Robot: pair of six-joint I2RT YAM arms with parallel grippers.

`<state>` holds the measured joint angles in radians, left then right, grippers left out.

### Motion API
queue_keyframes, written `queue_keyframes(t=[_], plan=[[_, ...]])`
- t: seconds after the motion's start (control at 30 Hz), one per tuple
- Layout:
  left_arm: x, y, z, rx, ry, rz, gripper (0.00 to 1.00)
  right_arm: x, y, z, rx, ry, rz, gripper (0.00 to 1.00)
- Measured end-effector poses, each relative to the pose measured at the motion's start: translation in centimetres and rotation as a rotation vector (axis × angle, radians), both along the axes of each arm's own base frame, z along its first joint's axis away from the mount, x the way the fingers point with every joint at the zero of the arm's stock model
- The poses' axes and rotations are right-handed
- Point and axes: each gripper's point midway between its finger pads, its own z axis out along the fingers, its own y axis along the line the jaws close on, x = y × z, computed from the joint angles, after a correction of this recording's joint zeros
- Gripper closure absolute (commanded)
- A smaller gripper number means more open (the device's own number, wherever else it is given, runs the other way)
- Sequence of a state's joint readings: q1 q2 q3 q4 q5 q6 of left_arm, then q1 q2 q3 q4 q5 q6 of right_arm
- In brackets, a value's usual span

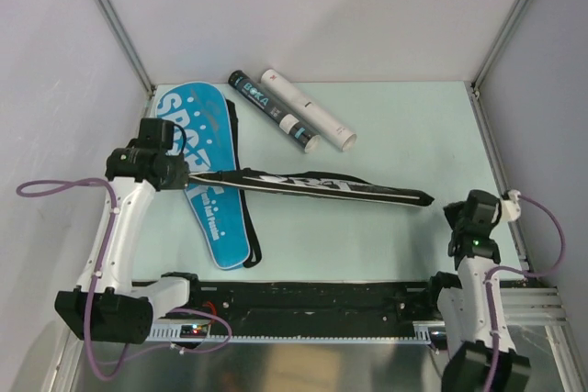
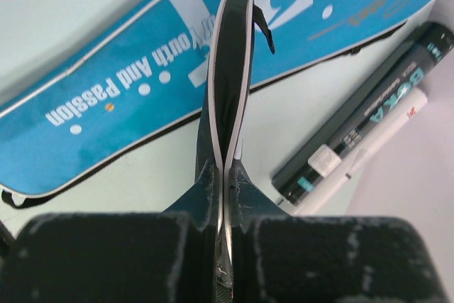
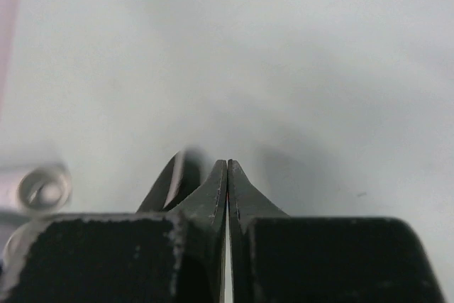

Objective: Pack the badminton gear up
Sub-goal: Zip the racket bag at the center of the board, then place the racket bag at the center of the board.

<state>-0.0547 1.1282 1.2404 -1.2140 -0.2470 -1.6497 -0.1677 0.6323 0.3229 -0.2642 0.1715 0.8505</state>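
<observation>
A black SPORT bag [image 1: 322, 187] stands on its edge across the table. My left gripper [image 1: 181, 172] is shut on its left end, and in the left wrist view the fingers [image 2: 224, 168] pinch its white-trimmed edge [image 2: 230, 83]. A blue SPORT bag [image 1: 209, 181] lies flat under that end and also shows in the left wrist view [image 2: 142, 97]. A black tube [image 1: 273, 109] and a white tube [image 1: 308, 109] lie side by side at the back. My right gripper [image 1: 464, 213] is shut and empty [image 3: 227, 164], just right of the black bag's tip [image 3: 167, 179]. No rackets or shuttlecocks show.
Grey walls with metal posts close in the table on the left, back and right. A black rail [image 1: 312, 296] runs along the near edge between the arm bases. The tubes show in the left wrist view [image 2: 362, 133], and the white tube's open end shows in the right wrist view [image 3: 44, 188].
</observation>
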Motion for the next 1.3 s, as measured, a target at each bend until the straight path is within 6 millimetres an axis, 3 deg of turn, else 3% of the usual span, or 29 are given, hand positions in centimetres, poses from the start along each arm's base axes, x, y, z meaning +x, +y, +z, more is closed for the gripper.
queue_keyframes(t=[0.07, 0.17, 0.23, 0.43, 0.5, 0.63, 0.7, 0.77, 0.87, 1.03, 1.17, 1.3], plan=[[0.0, 0.9, 0.0, 0.029, 0.002, 0.026, 1.0, -0.7, -2.8, -0.9, -0.006, 0.042, -0.094, 1.0], [0.0, 1.5, 0.0, 0.049, 0.001, 0.043, 1.0, -1.2, -4.4, -2.3, -0.005, 0.098, -0.132, 1.0], [0.0, 1.5, 0.0, 0.053, 0.001, 0.045, 1.0, -1.1, -4.4, -2.9, -0.005, 0.119, -0.11, 0.97], [0.0, 1.6, 0.0, 0.056, 0.001, 0.044, 1.0, 0.1, -2.2, -1.7, -0.055, 0.078, 0.084, 0.63], [0.0, 1.6, 0.0, 0.056, 0.001, 0.043, 1.0, 0.9, -0.5, 0.2, -0.113, 0.035, 0.194, 0.56], [0.0, 1.6, 0.0, 0.066, 0.004, 0.031, 1.0, 2.8, 3.8, 6.2, -0.266, -0.099, 0.437, 0.5], [-0.1, 1.6, -0.1, 0.072, 0.008, 0.019, 1.0, 3.3, 6.7, 9.2, -0.332, -0.179, 0.567, 0.49], [-0.2, 1.6, -0.1, 0.079, 0.012, 0.004, 1.0, 3.2, 9.4, 10.9, -0.37, -0.23, 0.684, 0.44], [-0.3, 1.6, -0.1, 0.095, 0.018, -0.023, 1.0, 2.6, 12.9, 11.0, -0.391, -0.252, 0.855, 0.38], [-0.3, 1.8, 0.2, 0.127, 0.021, -0.06, 1.0, -0.3, 20.0, 8.5, -0.48, -0.238, 1.222, 0.27], [-0.3, 1.9, 0.4, 0.143, 0.021, -0.08, 1.0, -2.7, 25.3, 7.4, -0.655, -0.275, 1.48, 0.21], [-0.4, 1.9, 0.4, 0.152, 0.027, -0.102, 1.0, -3.2, 30.1, 7.0, -0.873, -0.375, 1.621, 0.19]])
